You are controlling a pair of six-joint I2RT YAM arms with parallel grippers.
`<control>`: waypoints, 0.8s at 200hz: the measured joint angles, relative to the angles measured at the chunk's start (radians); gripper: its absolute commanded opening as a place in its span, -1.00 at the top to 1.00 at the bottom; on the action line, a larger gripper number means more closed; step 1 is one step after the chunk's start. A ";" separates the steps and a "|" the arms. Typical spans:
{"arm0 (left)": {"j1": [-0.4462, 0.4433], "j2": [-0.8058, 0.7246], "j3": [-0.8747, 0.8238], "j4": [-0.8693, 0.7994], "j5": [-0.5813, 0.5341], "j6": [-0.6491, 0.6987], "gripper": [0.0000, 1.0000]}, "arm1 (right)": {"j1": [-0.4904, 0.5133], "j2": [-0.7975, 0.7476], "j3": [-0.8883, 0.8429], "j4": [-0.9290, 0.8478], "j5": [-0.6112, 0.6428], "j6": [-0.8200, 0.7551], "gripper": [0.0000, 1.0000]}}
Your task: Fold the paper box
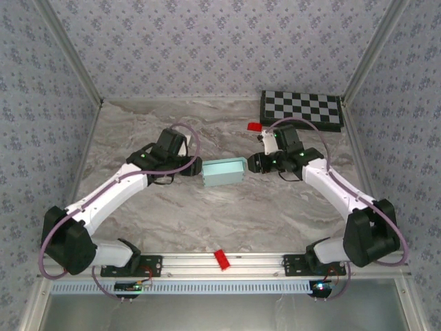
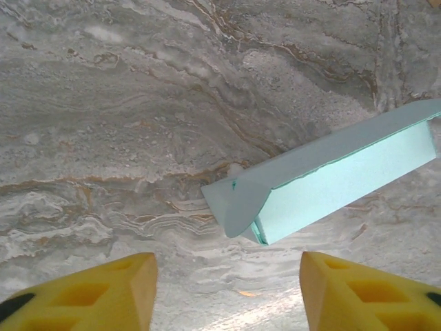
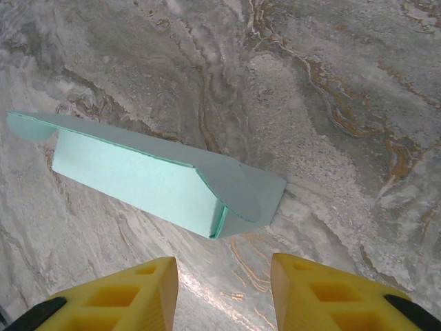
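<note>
- Starting at the near edge, we see a metal rail (image 1: 207, 262) carrying both arm bases, with a small red piece (image 1: 221, 259) lying on it between them.
- Beyond it, the marbled grey tabletop (image 1: 227, 221) stretches away, and both arms reach inward toward its middle.
- We find the left end effector (image 1: 193, 167) just beside the left end of the paper box (image 1: 224, 172). From the wrist, the left end effector (image 2: 227, 263) has its yellow fingers (image 2: 103, 289) standing well apart with nothing between them, and the paper box (image 2: 331, 186) lies ahead, a rounded flap bent over its near end.
- We find the right end effector (image 1: 254, 164) just beside the box's right end. Seen from its own wrist, the right end effector (image 3: 222, 265) shows a somewhat narrower gap, holding nothing, and the paper box (image 3: 138, 183) lies flat ahead of it, apart from the fingers (image 3: 324, 293).
- Farther back, a small red tag (image 1: 254, 127) lies on the tabletop.
- At the far right corner, we see a black-and-white checkerboard (image 1: 301, 109).
</note>
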 measured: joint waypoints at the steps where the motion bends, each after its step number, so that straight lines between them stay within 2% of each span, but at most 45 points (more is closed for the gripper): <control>1: 0.000 0.000 0.000 0.000 0.001 -0.002 0.05 | 0.001 0.002 0.001 0.000 0.000 0.000 0.17; 40: 0.000 0.024 -0.007 0.027 0.035 -0.010 0.19 | 0.011 0.037 0.027 0.003 0.005 -0.004 0.16; 160: 0.000 0.109 -0.007 0.040 0.068 -0.013 0.30 | 0.031 0.125 0.060 0.013 0.026 -0.008 0.24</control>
